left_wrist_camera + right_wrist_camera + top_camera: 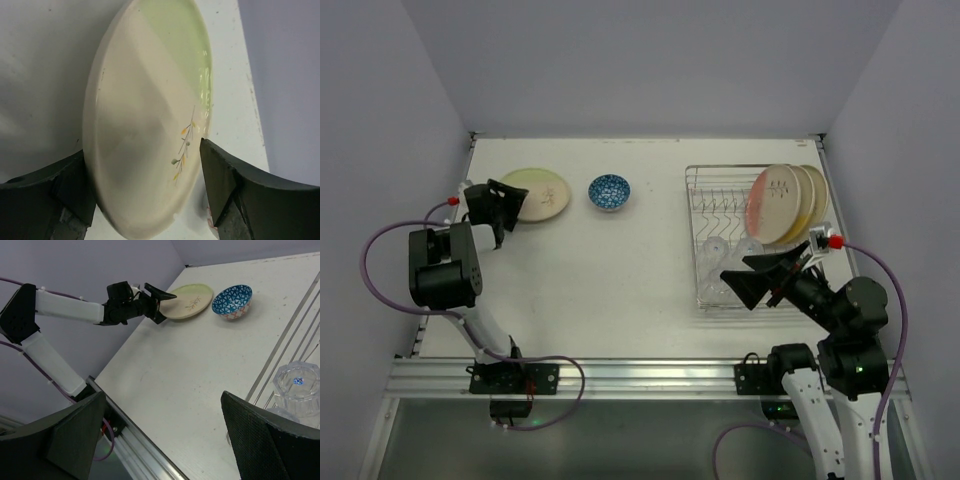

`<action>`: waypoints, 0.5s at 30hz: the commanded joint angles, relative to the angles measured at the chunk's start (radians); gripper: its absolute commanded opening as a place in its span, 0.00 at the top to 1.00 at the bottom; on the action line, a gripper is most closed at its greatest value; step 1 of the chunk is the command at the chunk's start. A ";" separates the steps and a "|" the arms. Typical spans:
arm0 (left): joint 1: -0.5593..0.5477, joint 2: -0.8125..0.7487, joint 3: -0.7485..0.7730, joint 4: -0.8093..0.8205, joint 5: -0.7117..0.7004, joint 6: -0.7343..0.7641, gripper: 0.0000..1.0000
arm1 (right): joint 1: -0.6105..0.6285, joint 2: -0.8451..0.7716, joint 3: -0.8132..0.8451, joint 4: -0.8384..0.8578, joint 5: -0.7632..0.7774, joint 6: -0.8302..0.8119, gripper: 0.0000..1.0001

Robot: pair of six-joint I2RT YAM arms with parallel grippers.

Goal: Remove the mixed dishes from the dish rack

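Three large cream round plates (785,203) stand on edge at the far end of the silver wire dish rack (718,182). A fourth, cream and green (545,190), lies flat on the white table (620,270) beside a small blue-patterned bowl (609,191). The left gripper (515,208) has its jaws spread either side of that plate's rim. The right gripper (738,282) gapes wide over the rack's clear glasses (299,385).

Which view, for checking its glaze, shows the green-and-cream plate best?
Left wrist: the green-and-cream plate fills the frame, sprig motif clear. Top external shows it small, partly hidden by the left gripper; right wrist shows it far off, foreshortened.
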 commanded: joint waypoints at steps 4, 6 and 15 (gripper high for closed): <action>-0.049 -0.058 0.060 -0.136 -0.116 0.071 0.19 | -0.002 -0.005 0.009 0.007 -0.031 0.000 0.01; -0.054 -0.055 0.077 -0.188 -0.145 0.074 0.14 | -0.002 -0.010 0.011 0.010 -0.039 0.006 0.01; -0.061 -0.024 0.184 -0.460 -0.234 0.097 0.00 | -0.002 -0.010 0.014 -0.002 -0.021 0.015 0.01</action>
